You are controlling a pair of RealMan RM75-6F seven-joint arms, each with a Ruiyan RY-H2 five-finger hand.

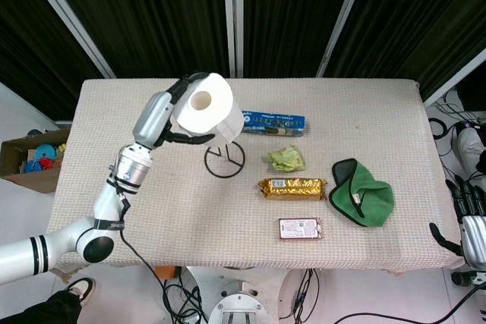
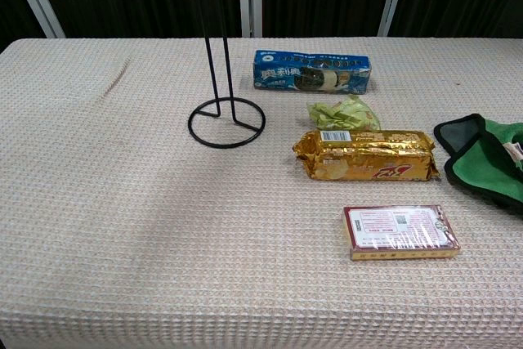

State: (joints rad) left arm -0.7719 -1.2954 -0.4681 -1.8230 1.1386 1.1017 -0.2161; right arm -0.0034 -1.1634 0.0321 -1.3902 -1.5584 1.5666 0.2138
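My left hand (image 1: 176, 111) grips a white paper roll (image 1: 206, 108) and holds it high, right above the black wire stand (image 1: 224, 159). The roll hides the stand's upright rod in the head view. In the chest view the stand (image 2: 226, 120) shows with its ring base on the table and its rods running out of the top edge; neither the roll nor the left hand appears there. My right hand (image 1: 469, 214) hangs beyond the table's right front corner with its fingers apart, holding nothing.
On the beige table (image 1: 114, 187) lie a blue biscuit pack (image 1: 272, 122), a crumpled green wrapper (image 1: 286, 158), a gold snack pack (image 1: 292, 187), a red flat packet (image 1: 300, 228) and a green cloth (image 1: 363, 193). A cardboard box (image 1: 30, 158) stands on the floor at left.
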